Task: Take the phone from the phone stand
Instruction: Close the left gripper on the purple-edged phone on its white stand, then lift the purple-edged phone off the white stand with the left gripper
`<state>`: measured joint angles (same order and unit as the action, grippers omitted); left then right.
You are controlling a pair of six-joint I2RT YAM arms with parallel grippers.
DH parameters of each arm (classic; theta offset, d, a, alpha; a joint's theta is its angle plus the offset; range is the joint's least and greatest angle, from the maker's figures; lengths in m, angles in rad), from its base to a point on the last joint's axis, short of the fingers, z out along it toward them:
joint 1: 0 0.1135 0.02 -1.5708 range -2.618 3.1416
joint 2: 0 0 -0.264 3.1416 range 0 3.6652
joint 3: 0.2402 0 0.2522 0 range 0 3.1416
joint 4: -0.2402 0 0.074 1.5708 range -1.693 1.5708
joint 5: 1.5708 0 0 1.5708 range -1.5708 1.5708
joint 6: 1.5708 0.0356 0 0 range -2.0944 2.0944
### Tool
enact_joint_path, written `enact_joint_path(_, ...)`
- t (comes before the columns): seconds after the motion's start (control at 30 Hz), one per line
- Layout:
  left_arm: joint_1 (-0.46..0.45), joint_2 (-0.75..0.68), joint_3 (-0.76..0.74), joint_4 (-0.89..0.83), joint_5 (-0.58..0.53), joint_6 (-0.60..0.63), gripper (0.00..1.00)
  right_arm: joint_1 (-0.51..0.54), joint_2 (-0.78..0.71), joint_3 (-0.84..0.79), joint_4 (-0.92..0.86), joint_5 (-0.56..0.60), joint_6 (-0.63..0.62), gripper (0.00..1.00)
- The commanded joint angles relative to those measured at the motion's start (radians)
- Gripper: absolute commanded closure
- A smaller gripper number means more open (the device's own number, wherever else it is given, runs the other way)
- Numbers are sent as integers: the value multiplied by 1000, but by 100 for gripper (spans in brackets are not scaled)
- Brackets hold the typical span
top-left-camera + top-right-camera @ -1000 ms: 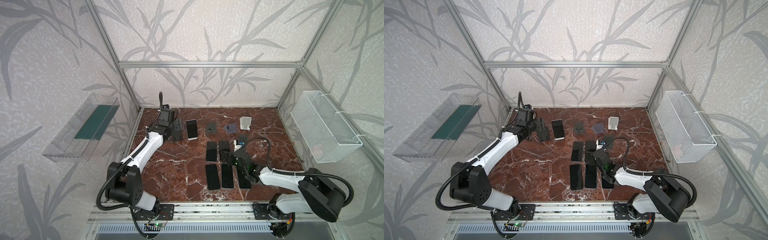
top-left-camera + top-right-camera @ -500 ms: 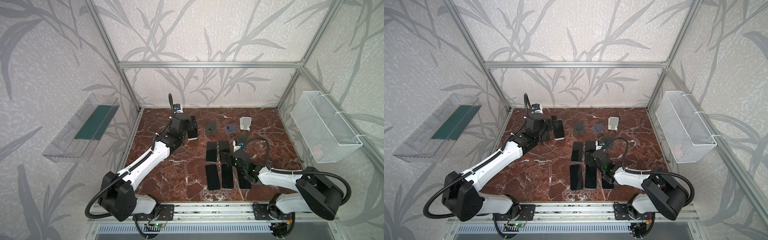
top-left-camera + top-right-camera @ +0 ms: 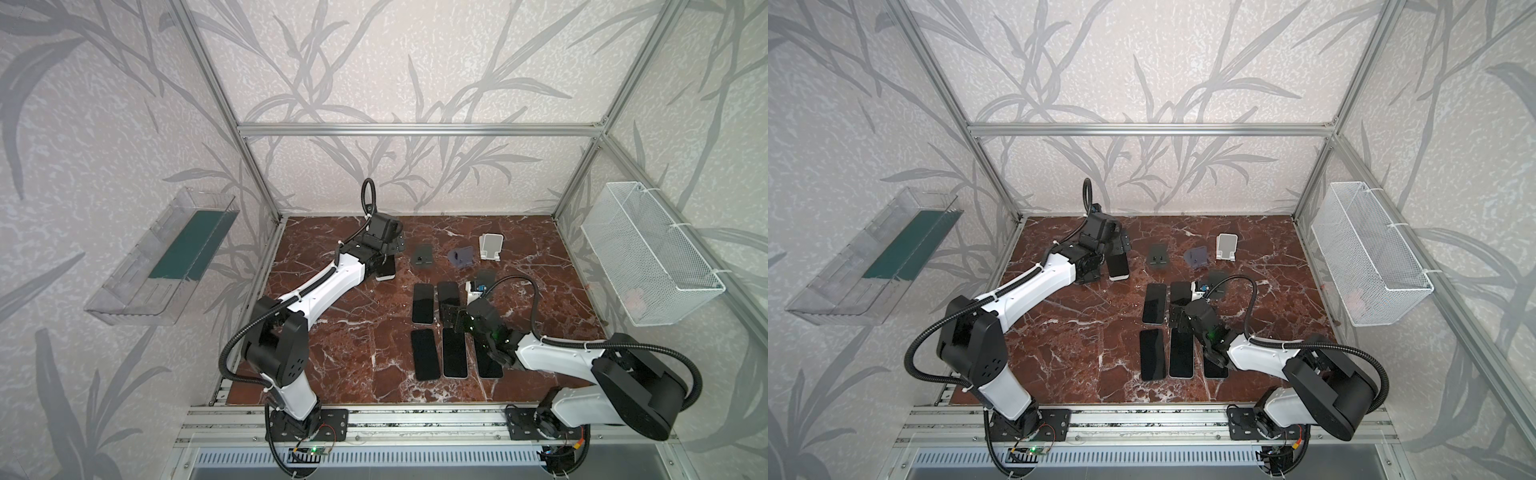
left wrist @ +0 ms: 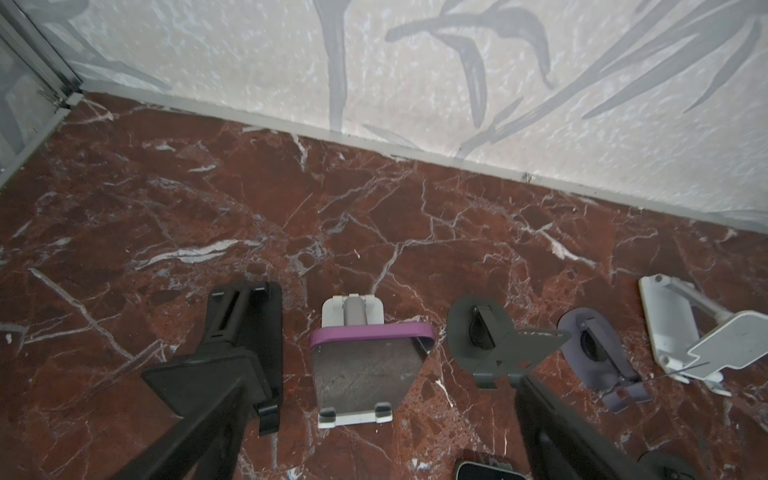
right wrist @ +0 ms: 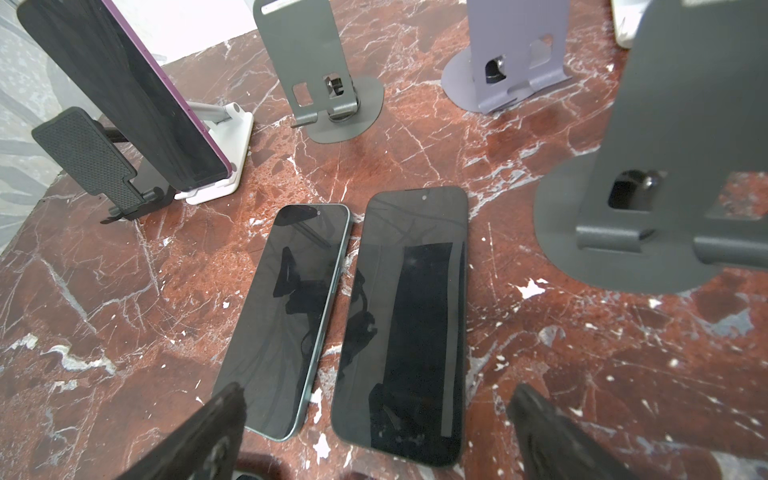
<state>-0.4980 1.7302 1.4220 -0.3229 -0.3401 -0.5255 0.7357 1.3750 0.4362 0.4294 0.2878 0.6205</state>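
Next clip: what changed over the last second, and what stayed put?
The left tool swung right from beside the black stand to hover over the phone in the white stand, jaws open; nothing gripped or released. The right tool barely shifted, open above the flat phones. No object moved.

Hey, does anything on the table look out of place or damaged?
Nothing looks spilled or broken. The one odd item: a purple-cased phone leans in its white stand, while the other phones lie flat on the marble table.
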Motion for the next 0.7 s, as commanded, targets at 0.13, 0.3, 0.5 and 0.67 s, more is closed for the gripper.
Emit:
enact_joint_path(0.13,0,86,62,-69,-42,0,1,-4,-18,20,5,32,-3,1)
enact_joint_path(0.3,1,153,105,-89,-33,13,1,-5,-22,19,0,41,-4,0)
enact_joint_path(0.5,3,197,116,-89,-83,0,2,-6,-22,22,-1,37,-6,0)
enact_joint_path(0.67,3,213,86,-35,-117,-21,5,-10,-32,21,-8,42,-10,0)
